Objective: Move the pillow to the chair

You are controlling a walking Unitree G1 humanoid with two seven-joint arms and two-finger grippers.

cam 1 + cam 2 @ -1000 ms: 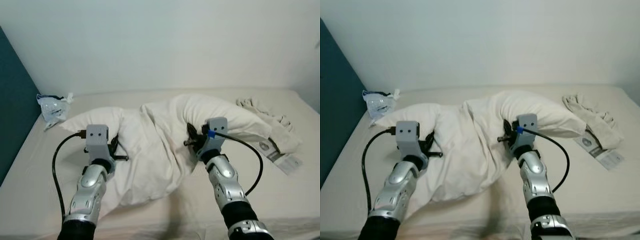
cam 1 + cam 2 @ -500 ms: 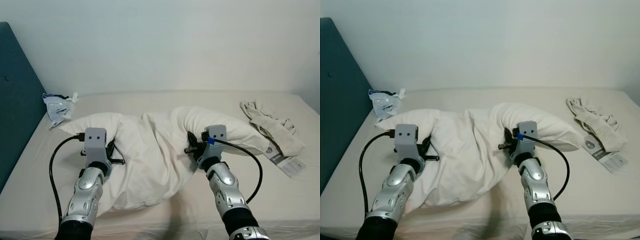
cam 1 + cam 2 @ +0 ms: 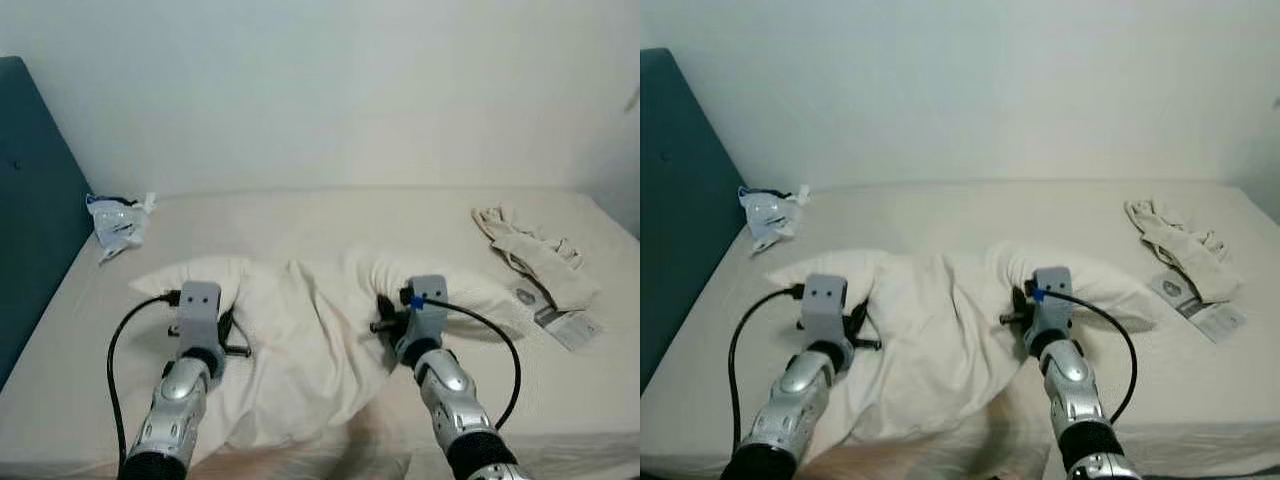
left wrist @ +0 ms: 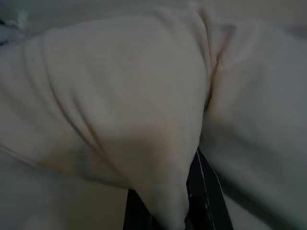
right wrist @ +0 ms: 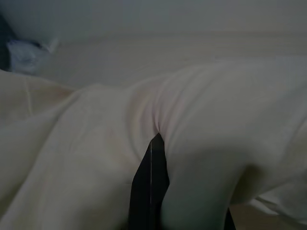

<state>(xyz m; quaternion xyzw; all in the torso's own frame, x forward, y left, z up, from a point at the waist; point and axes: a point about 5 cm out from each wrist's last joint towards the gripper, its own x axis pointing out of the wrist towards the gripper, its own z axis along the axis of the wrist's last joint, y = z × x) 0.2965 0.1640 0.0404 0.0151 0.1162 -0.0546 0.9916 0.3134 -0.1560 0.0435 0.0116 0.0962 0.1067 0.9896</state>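
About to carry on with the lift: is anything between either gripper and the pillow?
Nothing visible. The left gripper and right gripper are both already pinched into folds of the pillow held above the bed, with fabric bunched around a finger in the right wrist view.

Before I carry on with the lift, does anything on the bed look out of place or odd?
The pillow is bunched and creased in the middle between the left gripper and the right gripper, both pinching its cover. A crumpled plastic bag lies by the headboard; a cloth and a leaflet lie loose on the bed's far right.
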